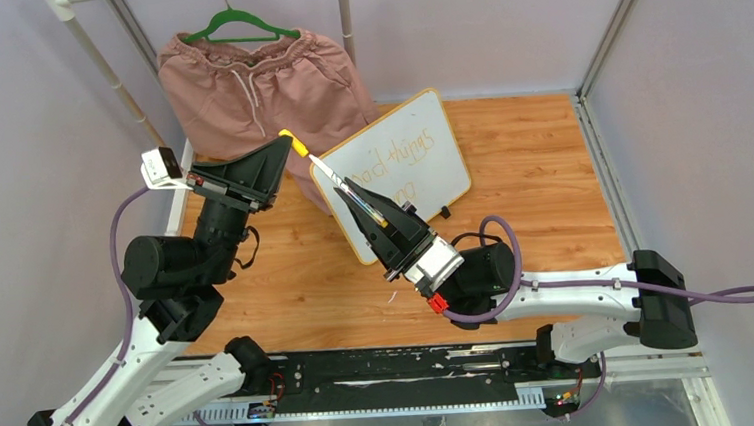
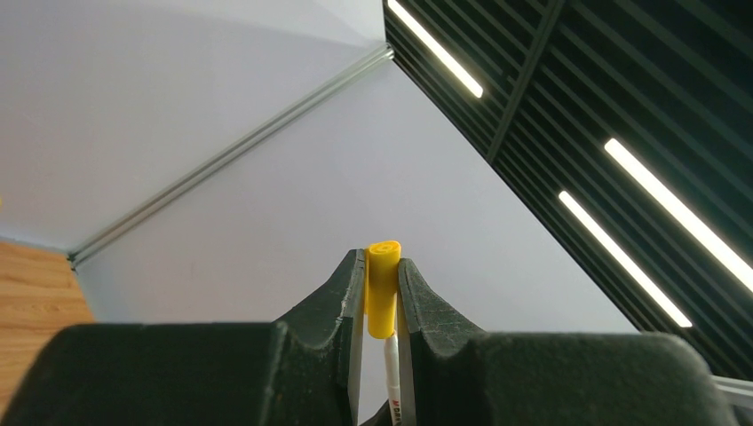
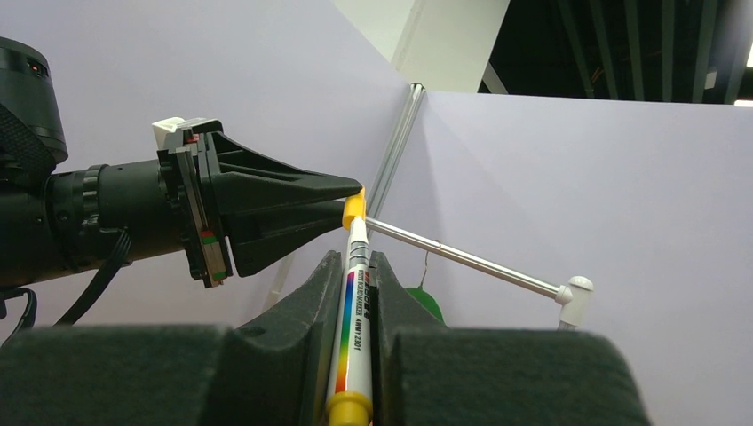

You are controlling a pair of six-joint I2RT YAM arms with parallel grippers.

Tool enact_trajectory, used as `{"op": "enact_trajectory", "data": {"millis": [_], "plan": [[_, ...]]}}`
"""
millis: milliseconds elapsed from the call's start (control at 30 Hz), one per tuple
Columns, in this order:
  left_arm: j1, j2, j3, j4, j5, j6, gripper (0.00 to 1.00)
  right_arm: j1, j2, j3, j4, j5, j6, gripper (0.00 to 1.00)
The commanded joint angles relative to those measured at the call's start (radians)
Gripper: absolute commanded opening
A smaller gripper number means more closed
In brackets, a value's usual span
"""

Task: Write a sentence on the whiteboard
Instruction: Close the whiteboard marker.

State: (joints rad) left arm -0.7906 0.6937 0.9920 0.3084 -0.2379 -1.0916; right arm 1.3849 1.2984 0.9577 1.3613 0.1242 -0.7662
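The whiteboard (image 1: 437, 164) leans tilted at the middle back of the wooden table. The orange sentence (image 1: 411, 148) shows "good things" on top; its lower line is mostly hidden behind my right gripper. The white marker (image 1: 328, 171) hangs in the air in front of the board's left end. My right gripper (image 1: 352, 193) is shut on the marker's barrel (image 3: 353, 311). My left gripper (image 1: 286, 139) is shut on the marker's yellow cap (image 2: 383, 288), which still sits at the barrel's end (image 3: 353, 211). Both grippers (image 2: 382, 262) (image 3: 353, 259) hold the marker, with a stretch of white barrel between their tips.
Pink shorts (image 1: 254, 86) on a green hanger (image 1: 240, 24) hang from a white pipe rack (image 1: 97, 62) behind my left arm, touching the board's left edge. Grey walls close in both sides. A black rail (image 1: 384, 368) runs along the near edge.
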Motion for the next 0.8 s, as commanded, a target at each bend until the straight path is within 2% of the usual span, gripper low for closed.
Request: {"op": "enact_trajectory", "data": {"millis": [0, 767], "plan": [[-0.007, 0.000, 0.020, 0.017, -0.020, 0.015, 0.00, -0.008, -0.019, 0.001, 0.033, -0.003, 0.021, 0.00], [-0.007, 0.009, 0.022, 0.017, -0.036, 0.028, 0.00, -0.008, -0.024, -0.003, 0.027, -0.001, 0.027, 0.00]]}}
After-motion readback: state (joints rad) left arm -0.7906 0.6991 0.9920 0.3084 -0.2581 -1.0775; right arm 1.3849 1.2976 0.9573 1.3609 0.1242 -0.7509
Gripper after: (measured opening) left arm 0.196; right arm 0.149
